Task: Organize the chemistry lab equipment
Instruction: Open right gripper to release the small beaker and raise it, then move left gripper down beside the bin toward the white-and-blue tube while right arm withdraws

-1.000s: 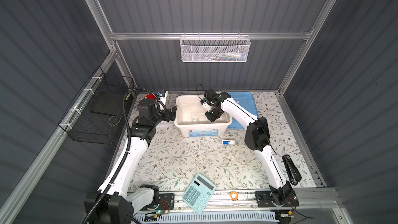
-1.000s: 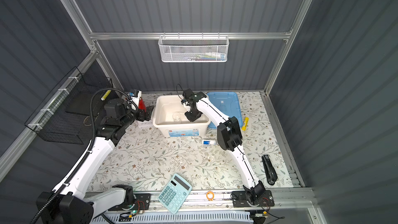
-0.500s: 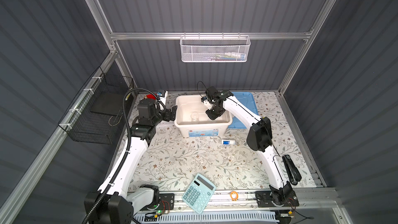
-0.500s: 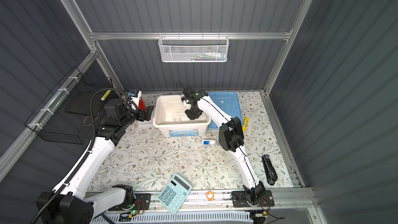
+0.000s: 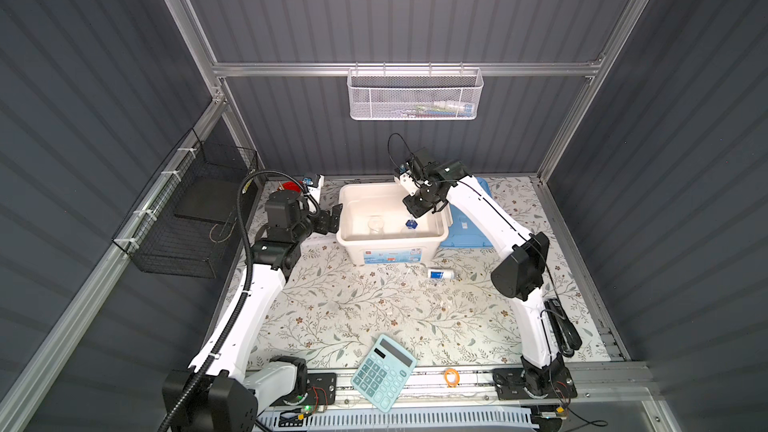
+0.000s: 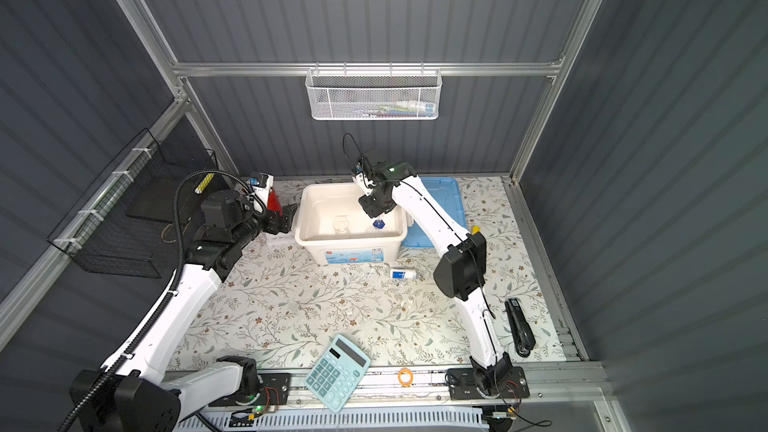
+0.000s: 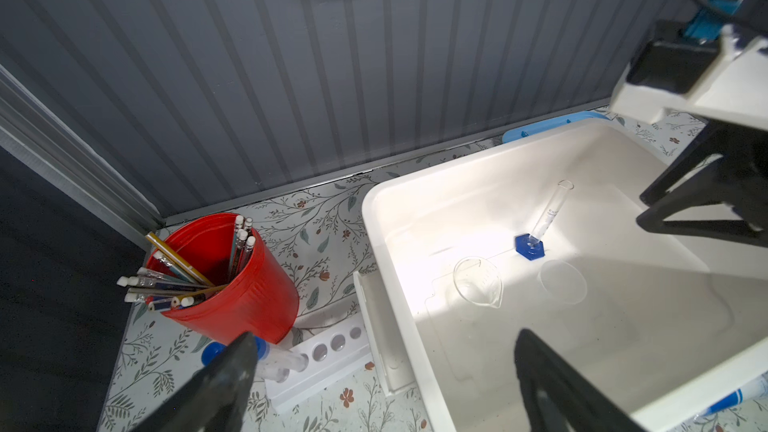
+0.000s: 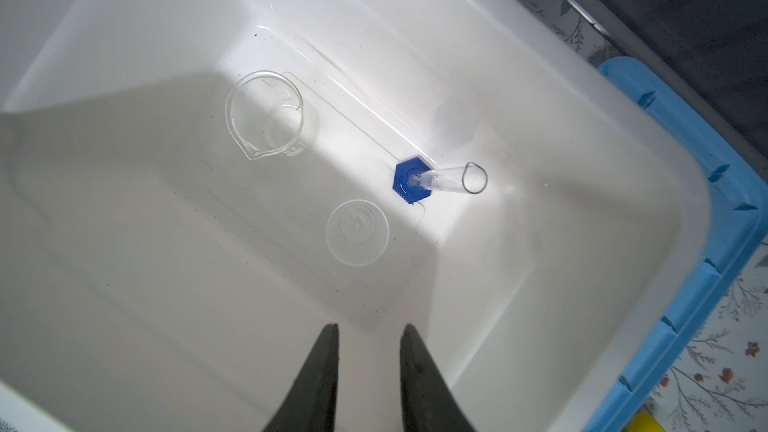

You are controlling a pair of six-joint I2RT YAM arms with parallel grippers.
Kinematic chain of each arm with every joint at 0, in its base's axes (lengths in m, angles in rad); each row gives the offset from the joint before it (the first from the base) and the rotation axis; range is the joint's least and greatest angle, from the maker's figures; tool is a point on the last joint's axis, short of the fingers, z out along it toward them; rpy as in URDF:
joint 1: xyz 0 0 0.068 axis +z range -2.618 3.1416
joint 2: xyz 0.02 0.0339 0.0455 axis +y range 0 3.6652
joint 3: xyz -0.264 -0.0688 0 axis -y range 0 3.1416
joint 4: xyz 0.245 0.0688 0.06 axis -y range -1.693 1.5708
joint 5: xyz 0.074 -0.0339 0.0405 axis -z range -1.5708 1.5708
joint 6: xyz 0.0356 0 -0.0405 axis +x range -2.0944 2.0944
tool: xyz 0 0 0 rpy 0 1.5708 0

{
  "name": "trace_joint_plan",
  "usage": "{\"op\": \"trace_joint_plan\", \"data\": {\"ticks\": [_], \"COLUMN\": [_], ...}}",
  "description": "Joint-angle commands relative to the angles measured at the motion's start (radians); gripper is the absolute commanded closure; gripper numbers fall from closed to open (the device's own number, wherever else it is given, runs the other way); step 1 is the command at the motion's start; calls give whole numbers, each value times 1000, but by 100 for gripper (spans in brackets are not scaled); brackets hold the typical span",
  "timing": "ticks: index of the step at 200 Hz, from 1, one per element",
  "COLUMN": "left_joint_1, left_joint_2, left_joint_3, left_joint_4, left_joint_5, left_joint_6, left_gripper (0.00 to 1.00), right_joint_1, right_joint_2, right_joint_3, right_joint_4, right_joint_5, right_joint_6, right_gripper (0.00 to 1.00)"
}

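Since a second ago the right arm has lifted its wrist a little and drawn back toward the far rim of the white tub (image 8: 124, 14), while the left arm has stayed put. The right gripper (image 8: 370, 328) hangs above the tub, its jaws a narrow gap apart with nothing between them. The left gripper (image 7: 384, 336) waits just beside the tub's left wall, jaws spread wide and empty.

Three pieces sit apart on the tub floor: a slim cylinder (image 8: 432, 179) standing on its blue foot, a beaker (image 8: 266, 114) and a shallow clear dish (image 8: 357, 232). On the mat (image 5: 332, 313) in front of the tub, a blue-and-white labelled tube (image 5: 438, 274) lies on its side, with small clear pieces (image 5: 409, 274) near it. A blue-capped tube (image 7: 282, 363) rests at the end of the white rack (image 7: 316, 376), next to the red cup (image 7: 249, 297).

The cylinder is tall on a small foot, so a brush from the right fingers as they leave the tub could topple it onto the beaker. The labelled tube may roll away from a pinch. The clear pieces are hard to see against the patterned mat, so a grasp may miss them. A careless left swing could shove the rack or tip the cup.
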Motion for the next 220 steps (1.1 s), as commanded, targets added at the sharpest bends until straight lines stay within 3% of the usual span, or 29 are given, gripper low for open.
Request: {"op": "trace_joint_plan", "data": {"ticks": [1, 20, 48, 72, 89, 114, 149, 194, 220], "left_joint_1": [5, -26, -168, -257, -375, -586, -759, -880, -905], "left_joint_2": [4, 16, 9, 11, 21, 87, 177, 239, 262], "left_joint_3": [40, 67, 91, 103, 106, 132, 75, -68, -151], "left_joint_4": [-48, -90, -157, -202, -222, -265, -155, 32, 132], "left_joint_5": [75, 93, -3, 6, -37, -197, -299, -366, -437], "left_joint_6": [13, 47, 148, 157, 165, 185, 93, -105, -231], "left_gripper": [3, 3, 2, 3, 3, 4, 6, 7, 8], "right_joint_1": [7, 3, -14, -66, -128, -224, -355, -442, -472], "right_joint_2": [-91, -203, -399, -571, -682, -834, -984, -1047, -1067], "right_joint_3": [-60, -203, -429, -633, -751, -913, -1071, -1234, -1318], "right_joint_4": [-24, 39, 147, 250, 305, 401, 501, 535, 581], "right_joint_5": [29, 37, 34, 31, 19, -16, -118, -232, -285], "right_joint_6": [29, 55, 109, 164, 206, 255, 318, 344, 366], "right_gripper": [71, 70, 67, 64, 63, 62, 60, 59, 59]}}
